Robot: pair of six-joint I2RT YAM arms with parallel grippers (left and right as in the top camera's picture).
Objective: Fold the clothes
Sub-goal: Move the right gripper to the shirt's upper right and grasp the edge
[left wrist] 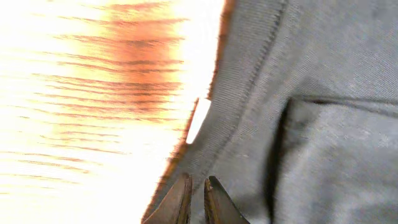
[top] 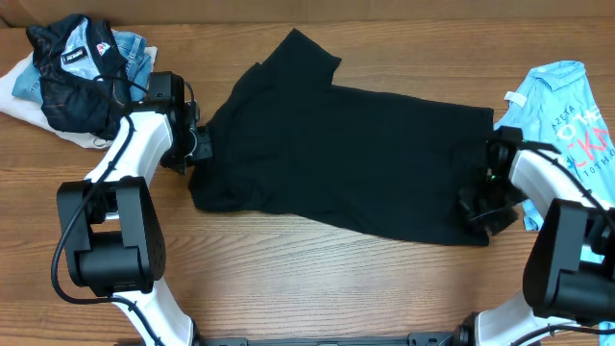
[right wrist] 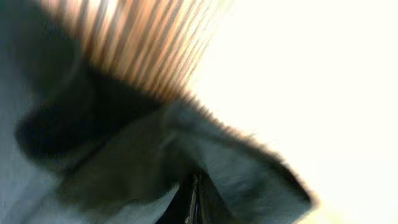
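- The black T-shirt [top: 356, 154], a soft matte knit, lies mostly flat mid-table on the grained wood table [top: 307, 288].
- The left gripper [top: 200, 146] is at the shirt's left edge, by the ribbed collar and the white label [left wrist: 199, 119]. Its jaws are nearly together, just above the fabric.
- The right gripper [top: 479, 207] is at the near-right corner, jaws pressed together on bunched hem.
- Bare wood runs along the near side. A dark jacket [top: 77, 67] lies far left and a light blue T-shirt [top: 567, 106] far right.

The T-shirt [top: 365, 163] is plain black, the table [top: 288, 279] brown wood-grain, the other shirt [top: 567, 106] light blue (pink lettering).
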